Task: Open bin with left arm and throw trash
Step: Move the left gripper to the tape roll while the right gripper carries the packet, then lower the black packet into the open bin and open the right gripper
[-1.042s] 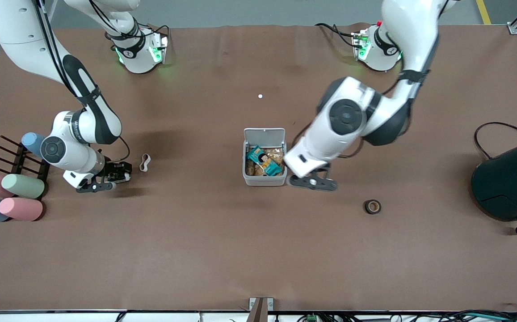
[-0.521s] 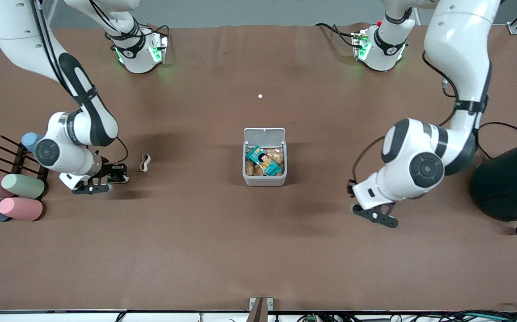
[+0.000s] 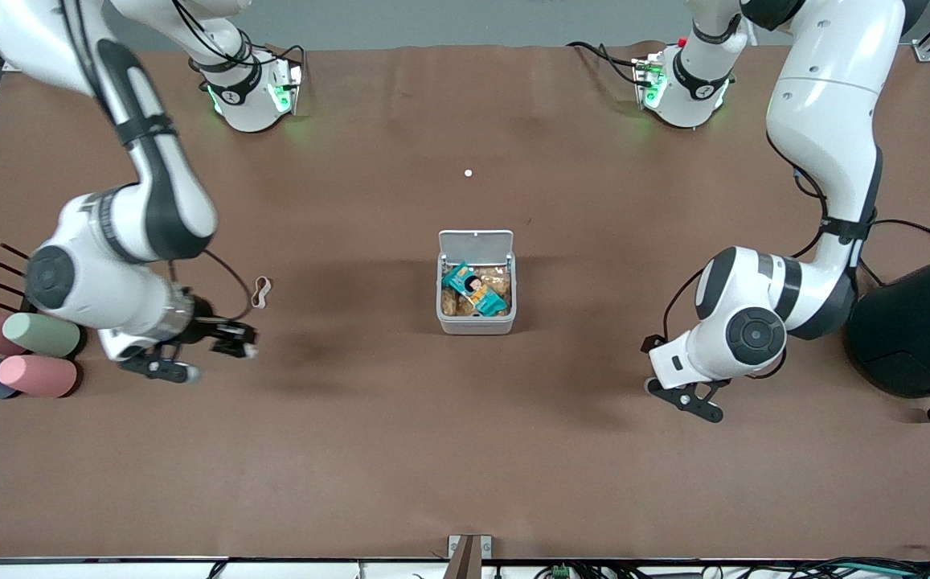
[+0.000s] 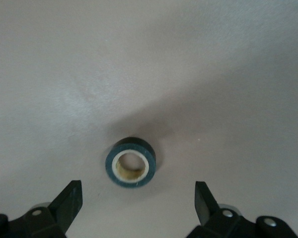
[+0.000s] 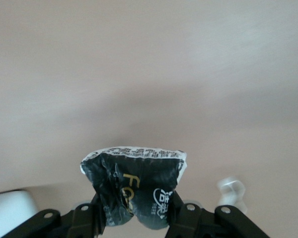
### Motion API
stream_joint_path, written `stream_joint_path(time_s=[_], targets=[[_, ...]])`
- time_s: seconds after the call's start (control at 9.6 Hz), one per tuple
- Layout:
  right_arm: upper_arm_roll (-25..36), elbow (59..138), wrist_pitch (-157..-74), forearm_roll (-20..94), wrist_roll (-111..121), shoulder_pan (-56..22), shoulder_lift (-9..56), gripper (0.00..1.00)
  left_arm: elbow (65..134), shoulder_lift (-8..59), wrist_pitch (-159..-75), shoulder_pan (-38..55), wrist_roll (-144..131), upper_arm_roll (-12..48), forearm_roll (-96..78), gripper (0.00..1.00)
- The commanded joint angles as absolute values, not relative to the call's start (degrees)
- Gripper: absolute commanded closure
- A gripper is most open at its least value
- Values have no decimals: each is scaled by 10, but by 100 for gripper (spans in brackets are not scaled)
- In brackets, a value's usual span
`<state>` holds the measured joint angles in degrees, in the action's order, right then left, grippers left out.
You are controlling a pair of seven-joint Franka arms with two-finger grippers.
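At the middle of the table the bin (image 3: pixel 476 281) stands with its lid already up and scraps inside. The left gripper (image 4: pixel 138 206) has swung away from the bin and now hovers, fingers spread wide, over the tape roll (image 4: pixel 131 162), probably its next pickup. The right gripper (image 5: pixel 134 215) has closed on the black wrapper (image 5: pixel 134 186) and lifted off the table near the rubber band (image 3: pixel 260 292).

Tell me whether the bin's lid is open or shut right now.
Open. In the front view the bin shows its contents, a teal packet on brownish wrappers, and its white lid stands swung back at the edge farther from the camera.
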<state>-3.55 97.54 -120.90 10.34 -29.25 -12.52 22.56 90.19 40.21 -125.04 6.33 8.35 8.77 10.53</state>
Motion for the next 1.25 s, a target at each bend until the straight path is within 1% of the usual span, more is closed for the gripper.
stream_joint_path(time_s=[0.0, 0.21, 0.31, 0.42, 0.62, 0.73, 0.83, 0.94, 1.04, 1.15], targets=[[-28, 889, -1213, 108, -455, -232, 273, 92, 949, 399, -1315, 48, 87, 92, 117, 0], [-27, 807, -1219, 106, -529, -298, 328, 92, 957, 405, -1331, 42, 88, 92, 117, 0], [-28, 795, -1218, 108, -546, -319, 344, 92, 957, 408, -1334, 41, 88, 92, 117, 0], [-27, 795, -1219, 106, -559, -351, 350, 92, 968, 408, -1350, 37, 88, 93, 117, 0], [-27, 793, -1230, 107, -563, -380, 377, 92, 983, 409, -1373, 34, 88, 93, 117, 0], [-27, 794, -1248, 107, -563, -389, 388, 91, 983, 409, -1373, 34, 88, 93, 116, 1], [-27, 795, -1250, 108, -563, -395, 391, 91, 983, 410, -1372, 32, 88, 93, 109, 6], [-27, 795, -1249, 110, -563, -396, 391, 88, 983, 409, -1372, 26, 90, 95, 110, 33], [-27, 797, -1246, 110, -555, -396, 392, 79, 983, 409, -1372, 26, 89, 96, 109, 60], [-27, 808, -1245, 109, -554, -406, 392, 77, 983, 408, -1372, 25, 89, 97, 108, 82]])
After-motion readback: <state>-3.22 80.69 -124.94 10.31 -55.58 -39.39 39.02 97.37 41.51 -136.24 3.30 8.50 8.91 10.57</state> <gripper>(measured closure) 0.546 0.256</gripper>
